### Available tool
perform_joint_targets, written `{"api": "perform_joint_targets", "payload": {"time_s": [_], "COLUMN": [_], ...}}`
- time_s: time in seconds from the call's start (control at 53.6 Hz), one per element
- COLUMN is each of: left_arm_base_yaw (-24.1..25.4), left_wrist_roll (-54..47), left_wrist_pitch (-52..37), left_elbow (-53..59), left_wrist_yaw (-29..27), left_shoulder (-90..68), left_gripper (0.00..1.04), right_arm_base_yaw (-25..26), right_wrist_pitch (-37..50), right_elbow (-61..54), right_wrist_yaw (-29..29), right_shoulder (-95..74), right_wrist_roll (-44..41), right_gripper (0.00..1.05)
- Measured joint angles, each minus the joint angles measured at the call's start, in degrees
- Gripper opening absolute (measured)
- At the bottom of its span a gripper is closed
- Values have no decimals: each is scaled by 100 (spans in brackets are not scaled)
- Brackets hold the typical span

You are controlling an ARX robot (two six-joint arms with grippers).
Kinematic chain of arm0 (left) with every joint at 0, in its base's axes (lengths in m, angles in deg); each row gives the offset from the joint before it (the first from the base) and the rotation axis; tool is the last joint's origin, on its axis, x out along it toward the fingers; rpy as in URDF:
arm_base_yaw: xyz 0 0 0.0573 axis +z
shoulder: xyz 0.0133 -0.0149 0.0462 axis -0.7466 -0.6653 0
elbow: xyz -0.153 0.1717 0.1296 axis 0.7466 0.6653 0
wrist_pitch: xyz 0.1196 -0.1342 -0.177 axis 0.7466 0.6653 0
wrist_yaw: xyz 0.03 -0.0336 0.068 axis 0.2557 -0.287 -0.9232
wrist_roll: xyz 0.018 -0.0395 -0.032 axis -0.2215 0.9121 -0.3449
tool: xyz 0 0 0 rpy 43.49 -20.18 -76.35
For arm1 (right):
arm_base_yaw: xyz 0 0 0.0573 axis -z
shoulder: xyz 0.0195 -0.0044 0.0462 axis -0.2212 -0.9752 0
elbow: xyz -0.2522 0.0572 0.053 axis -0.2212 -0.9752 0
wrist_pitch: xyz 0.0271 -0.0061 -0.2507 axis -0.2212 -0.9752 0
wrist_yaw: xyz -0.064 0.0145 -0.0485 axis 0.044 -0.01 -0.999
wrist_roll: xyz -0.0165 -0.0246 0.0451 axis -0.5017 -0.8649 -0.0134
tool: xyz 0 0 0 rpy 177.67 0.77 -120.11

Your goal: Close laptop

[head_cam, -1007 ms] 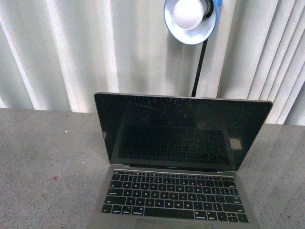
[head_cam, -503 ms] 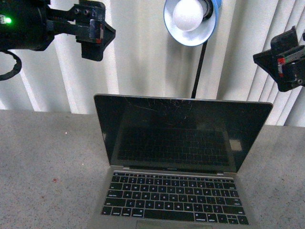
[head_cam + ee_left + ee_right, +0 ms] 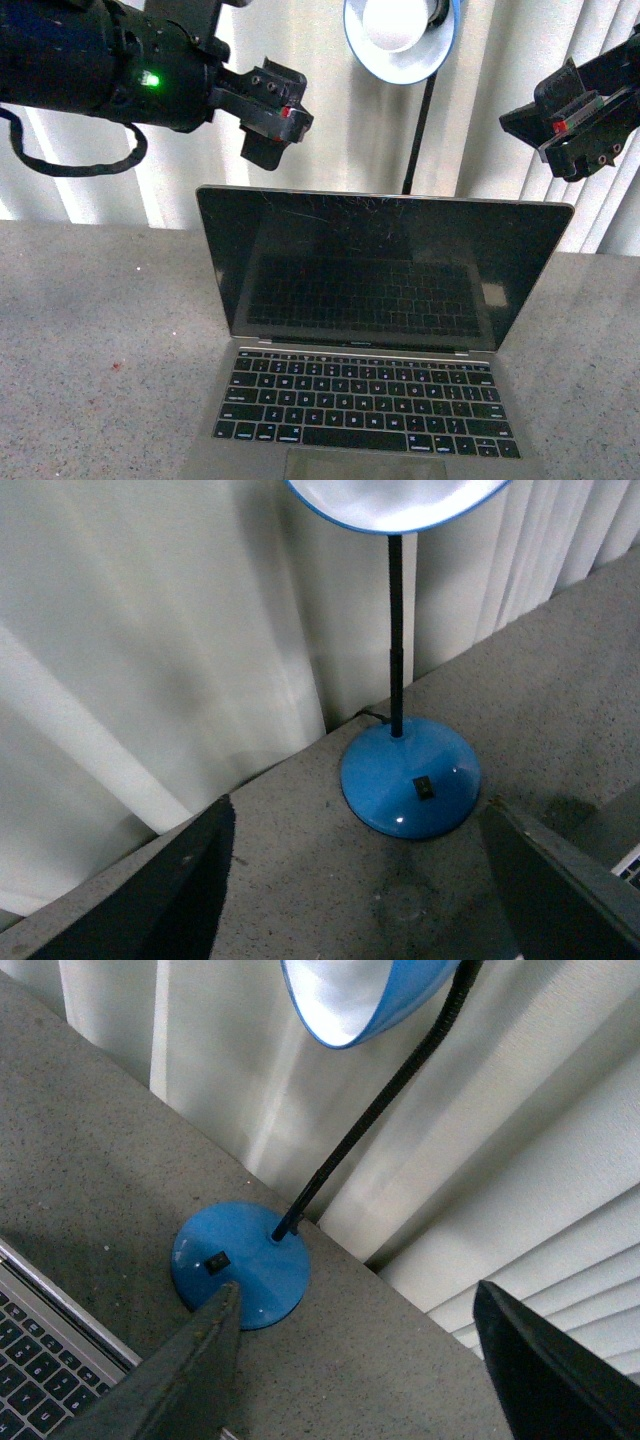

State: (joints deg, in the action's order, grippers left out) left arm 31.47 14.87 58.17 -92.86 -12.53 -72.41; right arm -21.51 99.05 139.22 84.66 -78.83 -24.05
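Observation:
The silver-grey laptop [image 3: 365, 405] stands open on the grey table, its cracked black screen [image 3: 380, 270] upright and facing me. My left gripper [image 3: 270, 125] is open and empty, in the air just above the lid's top left edge. My right gripper [image 3: 565, 120] is open and empty, above the lid's top right corner. Neither touches the lid. In the left wrist view my open left gripper [image 3: 360, 900] looks down behind the laptop. In the right wrist view my open right gripper [image 3: 350, 1380] sees a corner of the keyboard [image 3: 40, 1360].
A blue desk lamp stands behind the laptop, its shade [image 3: 400, 40] above the lid and its black pole [image 3: 420, 130] between my grippers. Its round base [image 3: 410, 775] shows in both wrist views [image 3: 240, 1260]. White pleated curtains [image 3: 120, 110] close off the back.
Both arms came into view from the sides. The left gripper has moved right and down towards the lid's top edge; the right gripper has moved inward. The laptop has not moved.

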Motion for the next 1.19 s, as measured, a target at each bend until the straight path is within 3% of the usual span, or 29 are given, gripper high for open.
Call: {"api": "perform_joint_targets", "payload": {"time_s": [0.168,0.242,0.354,0.671,1.193], "left_arm_base_yaw": [-85,-109,-120,39,-92], "left_wrist_roll": [-136,-297,-553,-907,-997], "left_wrist_pitch": [382,575,675,1357,1801], "left_elbow": [-413,-514,-518,-656,-492], "left_wrist_yaw": [-70,-133,-177,-424,-120], "left_shoulder": [-326,-411,-437,-527,-319], "left_gripper": [40,22,4,4,4], "right_arm_base_yaw": [0,0,-15,-313,-378], "right_wrist_pitch": [-382,-435,-433,-763,-1193], "right_elbow": [236,334,356,356,348], "right_wrist_yaw": [192,181,168,334,420], "right_shoulder": [-133,-291,-442,-597,-636], "right_wrist_roll": [-382,-610,-815,-1340,-1794], "right_gripper": [35,17,3,3,3]}}
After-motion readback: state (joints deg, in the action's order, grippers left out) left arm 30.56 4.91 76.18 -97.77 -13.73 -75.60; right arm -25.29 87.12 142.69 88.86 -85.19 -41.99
